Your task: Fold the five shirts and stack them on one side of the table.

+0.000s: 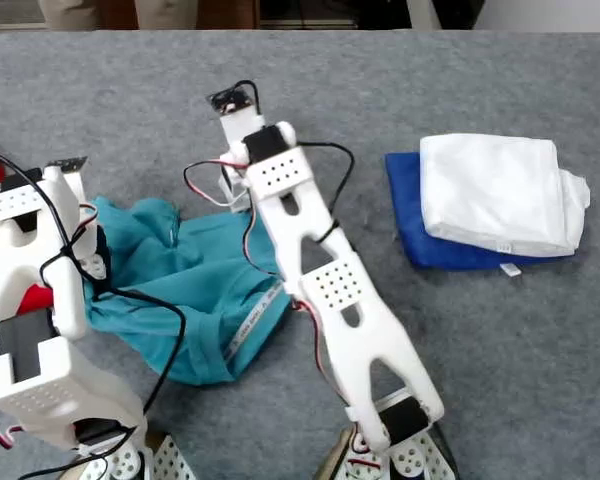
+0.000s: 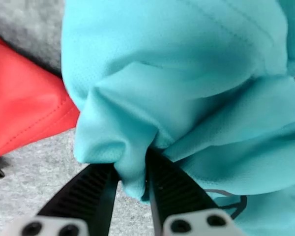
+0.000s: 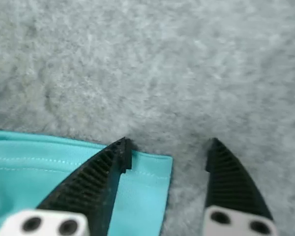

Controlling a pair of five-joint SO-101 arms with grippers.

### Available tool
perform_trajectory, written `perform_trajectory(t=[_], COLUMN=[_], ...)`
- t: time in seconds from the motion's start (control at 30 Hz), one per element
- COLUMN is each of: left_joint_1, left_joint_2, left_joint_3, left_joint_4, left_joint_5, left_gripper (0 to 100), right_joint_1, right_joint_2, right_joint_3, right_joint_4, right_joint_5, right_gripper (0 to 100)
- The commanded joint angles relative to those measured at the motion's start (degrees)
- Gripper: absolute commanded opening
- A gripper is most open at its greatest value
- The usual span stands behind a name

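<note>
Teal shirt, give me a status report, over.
Left gripper shut on teal shirt, crumpled. Right gripper open at its hem corner. White shirt folded on blue shirt. Red shirt close beside teal one.

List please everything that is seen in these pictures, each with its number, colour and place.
teal shirt: one, teal, crumpled on the table between the two arms
red shirt: one, red, at the table's edge beside the teal shirt
white shirt: one, white, folded, lying on top of the blue shirt
blue shirt: one, blue, folded, under the white shirt on the side away from the red shirt
table: one, grey cover, under everything
left gripper: one, black fingers, shut on a fold of the teal shirt
right gripper: one, black fingers, open over a hem corner of the teal shirt
</note>
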Motion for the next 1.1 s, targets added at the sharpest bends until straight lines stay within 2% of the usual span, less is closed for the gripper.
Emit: perform_trajectory(t=[0.0,0.27,0.47,0.63,0.9,1.07], left_joint_1=[1.32,1.23,1.32,1.32,1.32,1.32], left_joint_2=[-3.03,-3.03,-2.77,-2.68,-2.59,-2.59], left_joint_3=[-0.18,-0.18,-0.26,0.44,0.62,0.62], left_joint_4=[-0.79,-0.79,-0.88,-2.11,-2.9,-2.9], left_joint_5=[0.35,0.18,0.18,0.18,0.18,0.18], left_gripper=[2,2,2,2,2,2], right_joint_1=[-0.66,1.98,1.98,1.71,1.63,1.98], right_joint_2=[0.92,0.4,-5.67,-10.95,-20.7,-21.41], right_joint_3=[-3.12,-3.74,-3.12,-2.77,16.84,24.57], right_joint_4=[1.49,3.08,3.43,3.69,3.52,2.46], right_joint_5=[-0.7,-2.73,-2.73,-2.73,-2.29,-2.2], right_gripper=[15.2,15.0,15.1,25.1,24.9,24.9])
